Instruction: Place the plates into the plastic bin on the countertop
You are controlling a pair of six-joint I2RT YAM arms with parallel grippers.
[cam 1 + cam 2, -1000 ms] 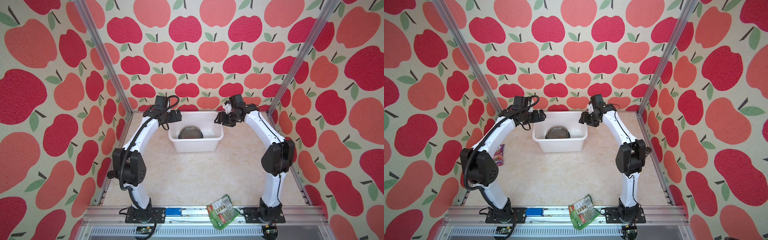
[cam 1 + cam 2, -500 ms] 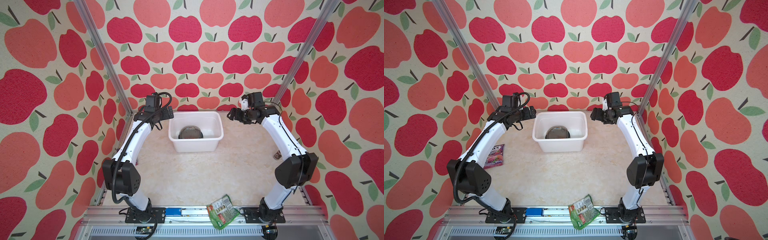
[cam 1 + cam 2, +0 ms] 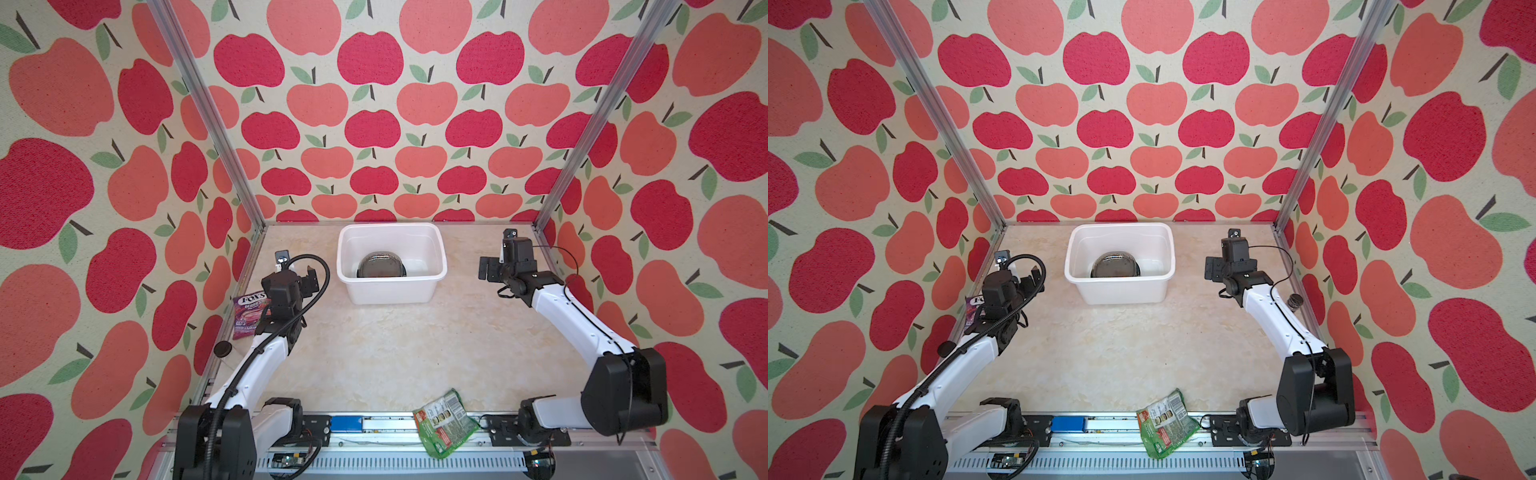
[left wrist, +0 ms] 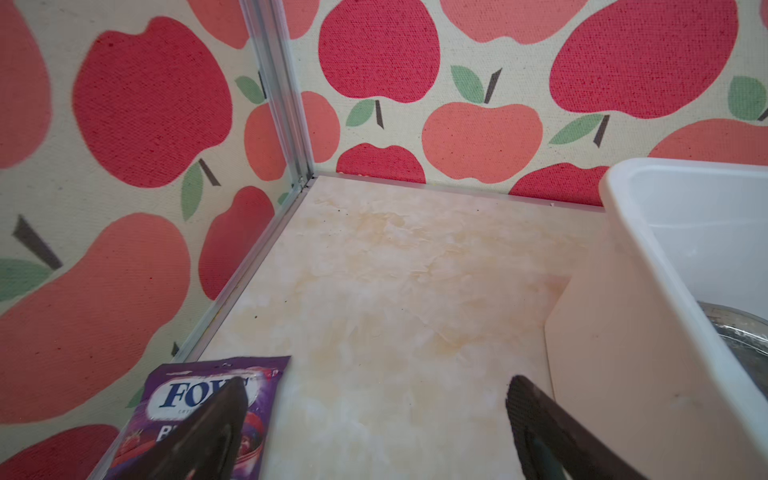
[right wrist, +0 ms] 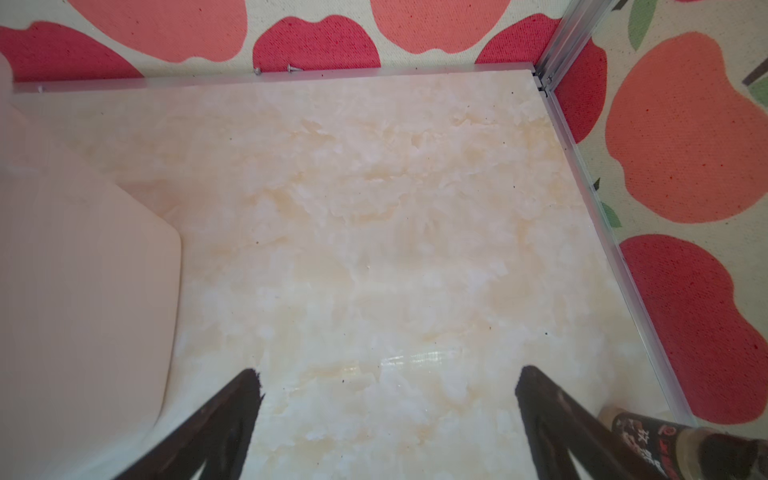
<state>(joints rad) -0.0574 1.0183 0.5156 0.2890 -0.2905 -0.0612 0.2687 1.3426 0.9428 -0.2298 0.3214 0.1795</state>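
reading "fox's" on purple bag | left hand apart | right hand apart | plates in plastic bin

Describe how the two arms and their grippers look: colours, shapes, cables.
Both arms have white rounded links and bulky black joint housings. The left arm carries a thick ribbed black hose; the right arm only a thin black cable. The left gripper and right gripper are black, with dark tapered fingers finely textured inside.
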